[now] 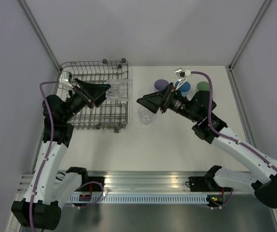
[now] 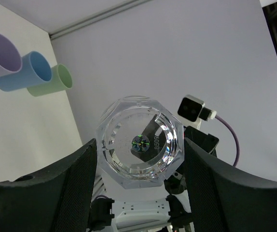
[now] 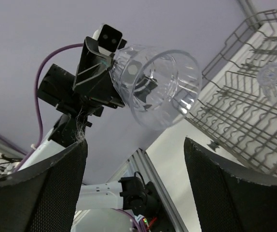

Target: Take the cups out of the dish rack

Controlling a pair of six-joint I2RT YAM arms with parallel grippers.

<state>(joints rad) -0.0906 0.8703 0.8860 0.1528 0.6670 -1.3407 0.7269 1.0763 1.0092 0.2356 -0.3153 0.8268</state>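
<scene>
Out on table (image 1: 177, 140): lilac cup (image 1: 161, 84), blue cup (image 1: 183, 87), green cup (image 1: 203, 87), clear tumbler (image 1: 145, 115); left gripper (image 1: 102, 92) pinches second clear cup (image 3: 158, 84) over dish rack (image 1: 80, 65), right gripper (image 3: 134, 145) spread, empty; at least one inverted cup (image 3: 273, 77) left racked.

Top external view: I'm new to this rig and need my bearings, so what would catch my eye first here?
First, the clear cup clamped in the left gripper, held in the air above the dish rack. The right gripper faces it, jaws open and empty. Beyond that gripper, a lilac cup, a blue cup and a green cup sit in a row on the table.
</scene>
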